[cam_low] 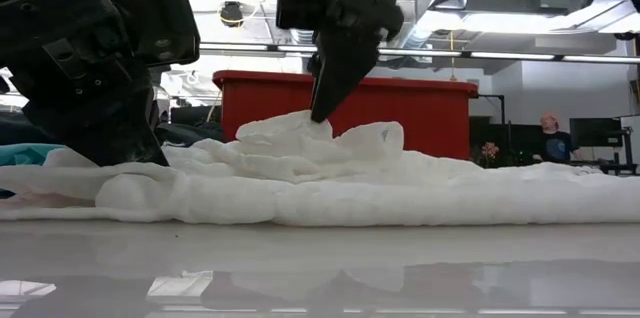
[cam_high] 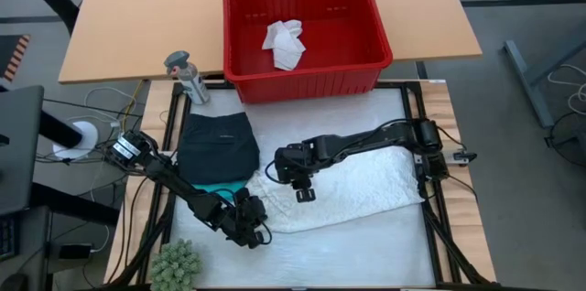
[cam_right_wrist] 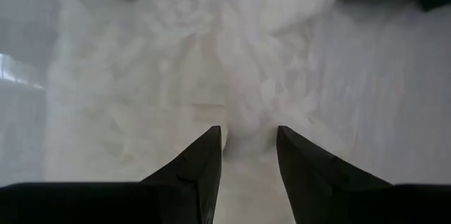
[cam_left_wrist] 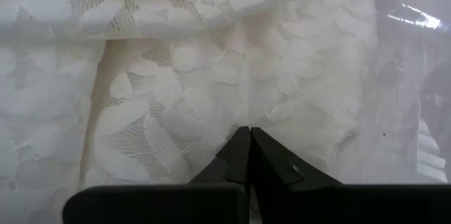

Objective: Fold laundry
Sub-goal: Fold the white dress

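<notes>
Left gripper is on and right gripper above the white garment [cam_high: 352,186], which lies spread across the middle of the mat, w/ one edge near the left arm.

Right gripper [cam_high: 305,194]: fingers [cam_right_wrist: 201,171] partly spread. From the right wrist I see a raised fold of the white cloth [cam_right_wrist: 246,97] below the gap between them. Low view shows the tips in the air above a bunched peak of the fabric [cam_low: 290,133]. I read this as an open gripper above that fold; no cloth is held or lifted there.

Left gripper [cam_high: 252,227]: fingers [cam_left_wrist: 239,157] pressed together, no gap. They rest at the near-left edge of the same garment [cam_left_wrist: 176,97], tips touching the lacy fabric. I can't see any cloth caught between them.

Other laundry: black shorts [cam_high: 218,145] lie flat on the mat's left side, just in front of the red basket [cam_high: 371,44]. Teal garment [cam_high: 218,186] shows only as a strip under the shorts' near edge. One small white piece [cam_high: 284,44] is crumpled inside the basket.

Misc.: green fuzzy plant [cam_high: 174,264] at near-left corner.
</notes>
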